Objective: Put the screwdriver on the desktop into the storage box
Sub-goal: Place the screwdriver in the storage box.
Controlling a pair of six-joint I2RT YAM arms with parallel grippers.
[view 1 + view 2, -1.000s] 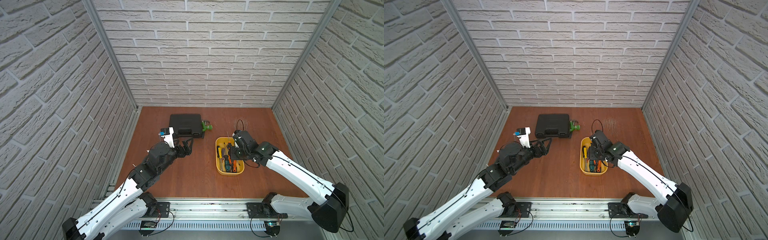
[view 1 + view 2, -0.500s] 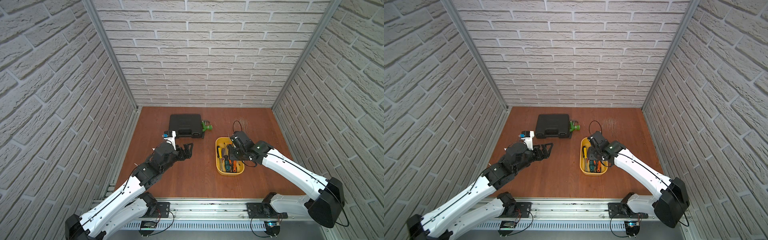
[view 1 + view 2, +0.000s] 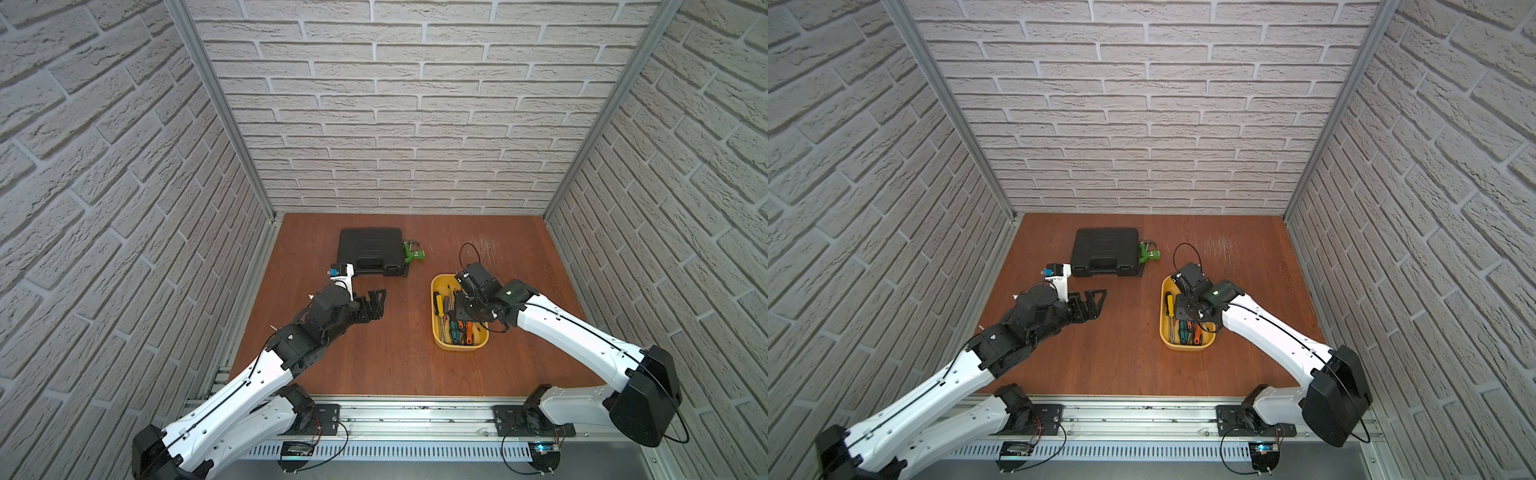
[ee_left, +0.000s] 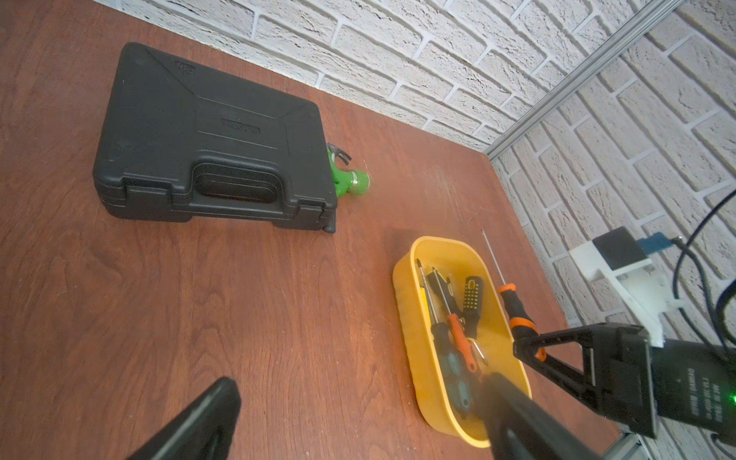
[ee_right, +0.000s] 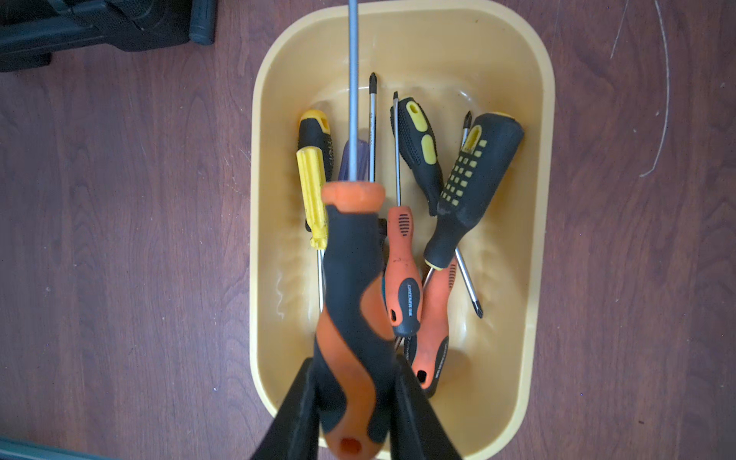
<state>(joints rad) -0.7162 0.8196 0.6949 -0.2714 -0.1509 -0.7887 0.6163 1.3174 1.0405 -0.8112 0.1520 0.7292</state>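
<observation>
Screwdriver (image 5: 350,278) tip cropped in right wrist view, handle clamped by right gripper (image 5: 353,360)

Yellow storage box (image 4: 450,257) of screwdrivers (image 4: 454,330) near black case (image 4: 211,139) on the desktop (image 4: 199,318)

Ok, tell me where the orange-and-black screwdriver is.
In the right wrist view, the orange-and-black screwdriver is clamped in the right gripper, over the yellow storage box on the robot's right.
</observation>
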